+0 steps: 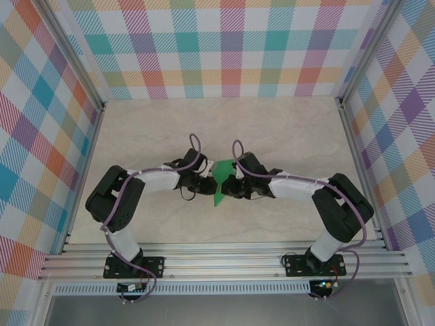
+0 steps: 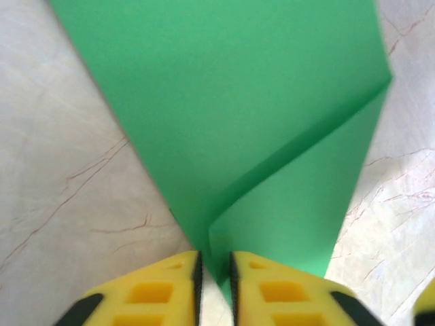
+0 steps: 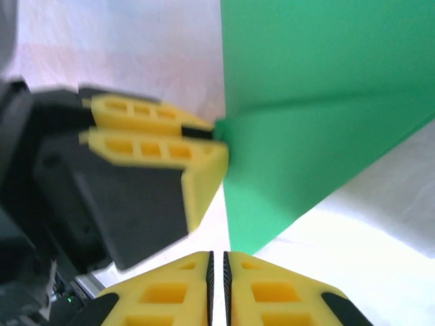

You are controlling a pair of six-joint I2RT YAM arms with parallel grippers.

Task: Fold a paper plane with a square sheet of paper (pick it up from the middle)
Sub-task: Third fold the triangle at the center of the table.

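The green sheet of paper (image 1: pixel 219 195) lies on the table between both arms, folded over itself into a tapering wedge. In the left wrist view the paper (image 2: pixel 258 122) shows a diagonal flap, and its narrow end reaches into the gap of my left gripper (image 2: pixel 214 266). Those jaws stand slightly apart, with table showing between them. My right gripper (image 3: pixel 217 263) is slightly open and holds nothing; the paper (image 3: pixel 319 136) has its near corner just beyond the right fingertip. In that view the left gripper's fingers (image 3: pixel 156 146) sit at the paper's crease. From above, the left gripper (image 1: pixel 208 182) and right gripper (image 1: pixel 229 185) flank the paper.
The pale marbled table (image 1: pixel 224 129) is boxed in by checkered walls (image 1: pixel 231 47) at the back and both sides. Aluminium rails (image 1: pixel 224 261) carrying the arm bases run along the near edge. Both arms bend inward toward the middle.
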